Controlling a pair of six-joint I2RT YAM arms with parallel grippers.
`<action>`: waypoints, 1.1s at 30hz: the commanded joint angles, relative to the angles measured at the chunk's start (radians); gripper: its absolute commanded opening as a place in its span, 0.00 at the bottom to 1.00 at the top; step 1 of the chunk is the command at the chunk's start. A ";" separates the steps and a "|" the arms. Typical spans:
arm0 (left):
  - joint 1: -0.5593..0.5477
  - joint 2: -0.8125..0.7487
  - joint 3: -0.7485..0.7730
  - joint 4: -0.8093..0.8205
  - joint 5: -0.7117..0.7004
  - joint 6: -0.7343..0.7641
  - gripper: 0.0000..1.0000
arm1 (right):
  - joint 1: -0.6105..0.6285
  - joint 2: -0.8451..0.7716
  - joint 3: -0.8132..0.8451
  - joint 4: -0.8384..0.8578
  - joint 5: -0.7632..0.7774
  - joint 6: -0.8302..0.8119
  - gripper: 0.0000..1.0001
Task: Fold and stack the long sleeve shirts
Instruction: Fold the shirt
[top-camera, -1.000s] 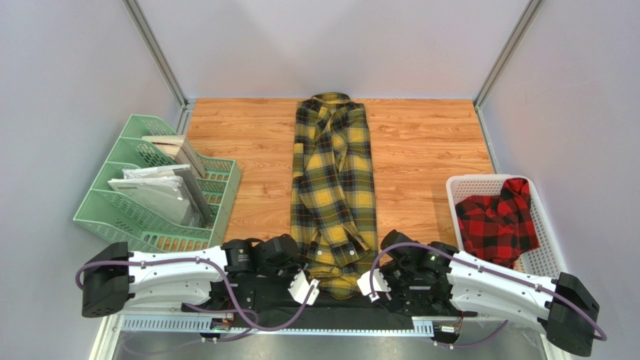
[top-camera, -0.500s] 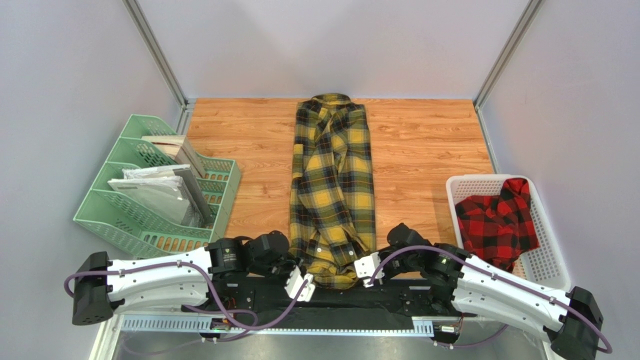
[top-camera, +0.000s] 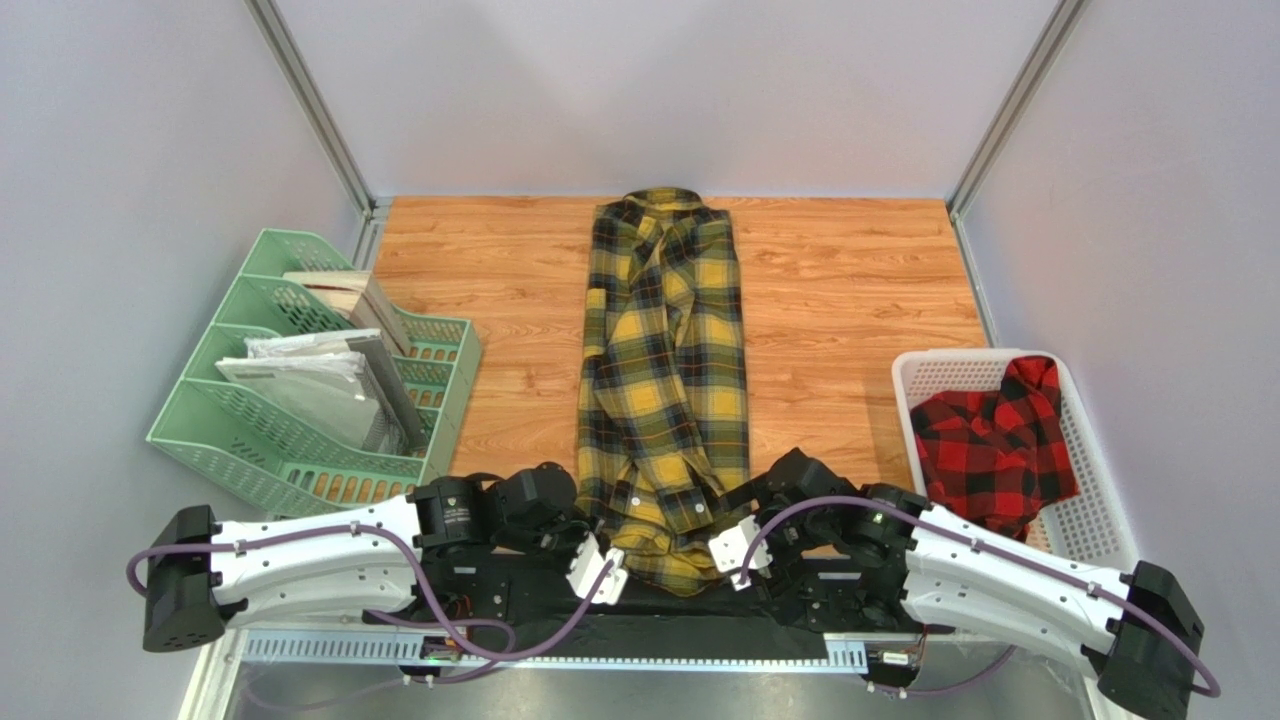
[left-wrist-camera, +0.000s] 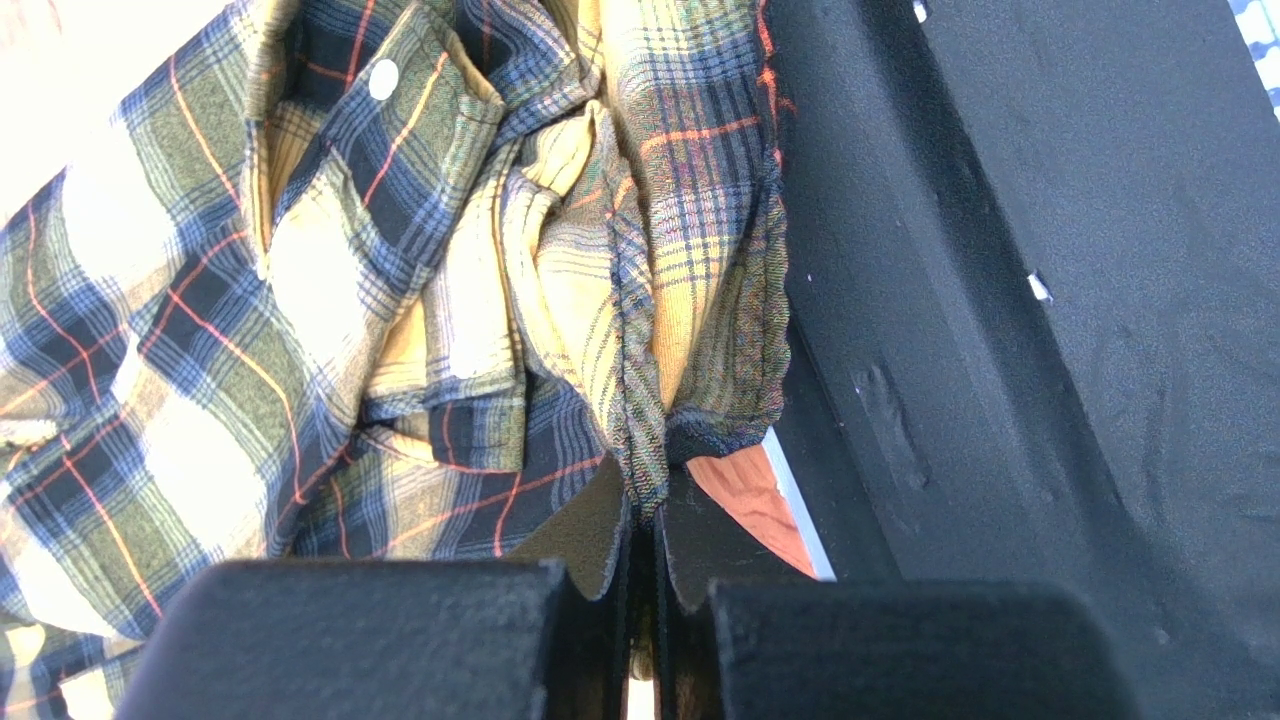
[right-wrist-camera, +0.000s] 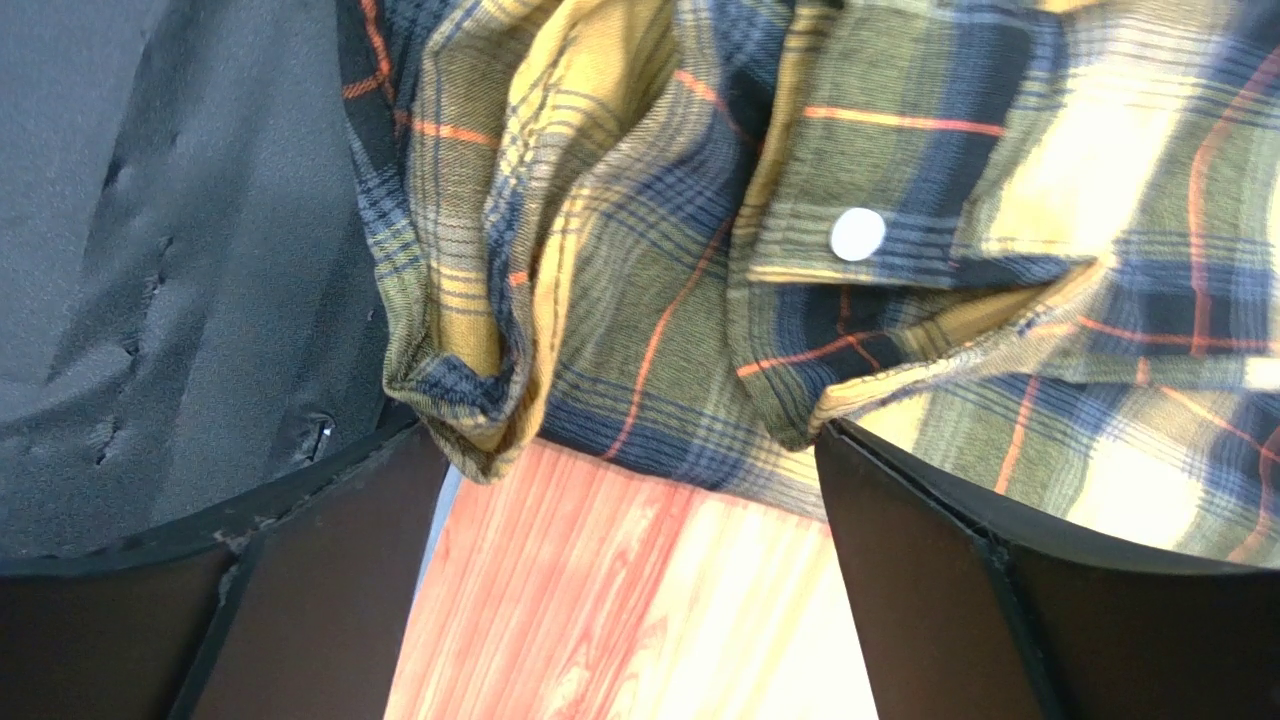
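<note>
The yellow-and-black shirt (top-camera: 666, 375) lies stretched out long and narrow down the middle of the wooden table (top-camera: 842, 300), collar at the far edge, hem right at the arms' bases. Down at that near end, the left gripper (top-camera: 597, 570) sits at the hem's left corner, and the left wrist view shows it clamped tight: jaws pressed together with a pinch of plaid fabric caught between them, over the black mat (left-wrist-camera: 1052, 300) at the table's edge. Over on the other corner, the right gripper (top-camera: 735, 548) is spread wide. From its wrist camera the two dark fingers (right-wrist-camera: 962, 600) stand far apart with bare wood between them, the bunched hem and a white button (right-wrist-camera: 858, 234) just beyond, nothing held. Off to the right, the red-and-black shirt (top-camera: 992, 443) is crumpled in the white basket (top-camera: 962, 357), well apart from the action. A green file rack (top-camera: 211, 428) stands on the left side.
</note>
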 joint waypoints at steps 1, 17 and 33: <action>0.001 -0.004 -0.004 0.013 0.028 -0.014 0.00 | 0.004 0.092 0.013 0.061 -0.032 -0.081 0.97; 0.001 -0.007 0.007 0.017 0.016 -0.042 0.00 | 0.004 0.176 0.086 0.145 -0.045 0.014 0.06; 0.094 -0.016 0.097 -0.047 0.083 -0.103 0.00 | 0.004 0.035 0.140 0.039 0.049 0.126 0.00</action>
